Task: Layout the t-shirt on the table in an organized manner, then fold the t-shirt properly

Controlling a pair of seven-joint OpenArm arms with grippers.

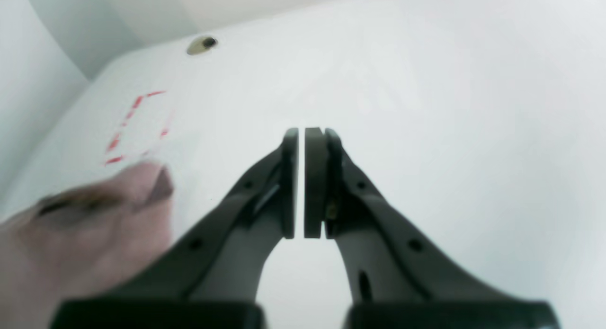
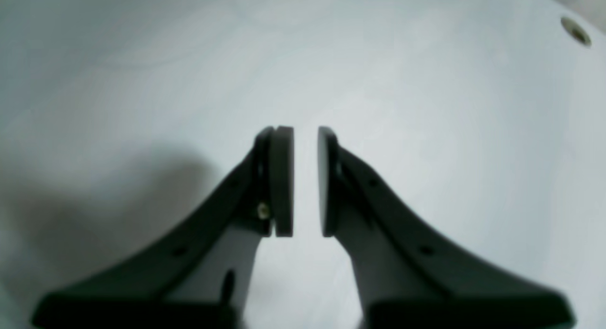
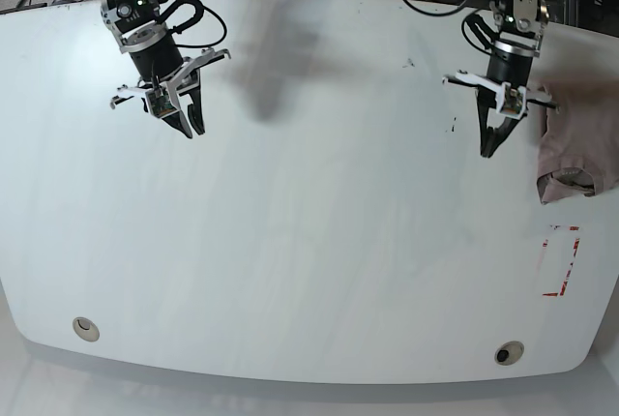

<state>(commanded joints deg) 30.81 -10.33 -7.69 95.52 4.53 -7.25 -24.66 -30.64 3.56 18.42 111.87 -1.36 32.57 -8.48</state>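
Left claw (image 1: 301, 182): pads nearly pressed together, only a hairline slit between them, pinching nothing; poised over bare counter (image 3: 319, 203) near the 2 o'clock region of the base view. Right claw (image 2: 305, 182): pads slightly parted with a narrow gap, also holding nothing; poised near 10 o'clock in the base view, well apart from any cloth.

Shirt (image 3: 578, 150): bunched in a crumpled heap at the 3 o'clock edge of the counter, just beside the left claw and partly cut off by the frame; seen blurred at 8 o'clock in the left wrist view. Not laid out, no fold begun. Red tape marks (image 3: 563, 261) at 4 o'clock, just below the heap. Grommet holes (image 3: 509, 351) along the 6 o'clock edge.

Risks, as judged from this layout:
- Heap lying at the counter's rim: likely to slide off if nudged outward rather than drawn toward the centre.
- Near-closed left claw: apt to push or skid over the cloth instead of gripping, unless widened before descent.
- Crumpled layers: possible pinch of several plies at once, or of a sleeve rather than a hem, giving a twisted spread.
- Right claw far across the counter: long reach needed to share the spreading; one-sided pull likely to drag the shirt askew.
- Glossy surface: little friction to hold the cloth during tugging.
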